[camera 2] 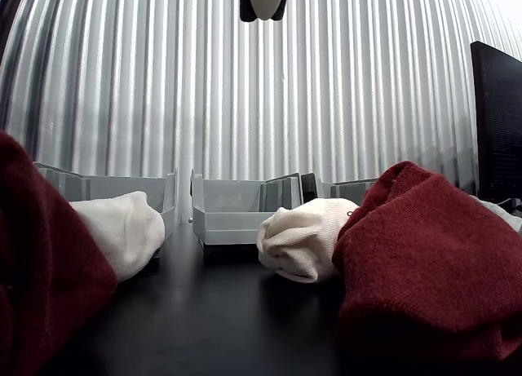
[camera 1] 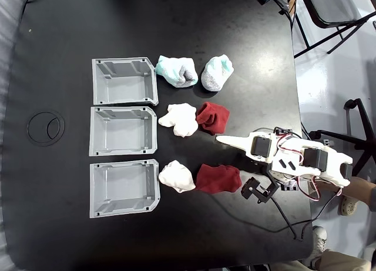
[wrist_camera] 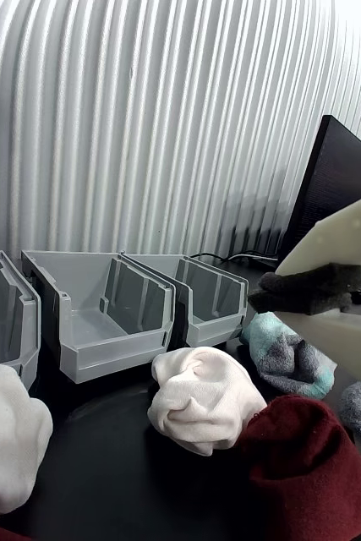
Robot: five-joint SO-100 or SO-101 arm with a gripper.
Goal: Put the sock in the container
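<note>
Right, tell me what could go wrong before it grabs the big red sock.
The big red sock touches a white sock, so a wide grab may drag both along. A smaller red sock lies close to the gripper and could be picked by mistake. Three grey trays look alike, so the sock might land in the wrong one instead of the nearest tray.

Sock (camera 2: 33,262) — cropped at left edge (other view)
</note>
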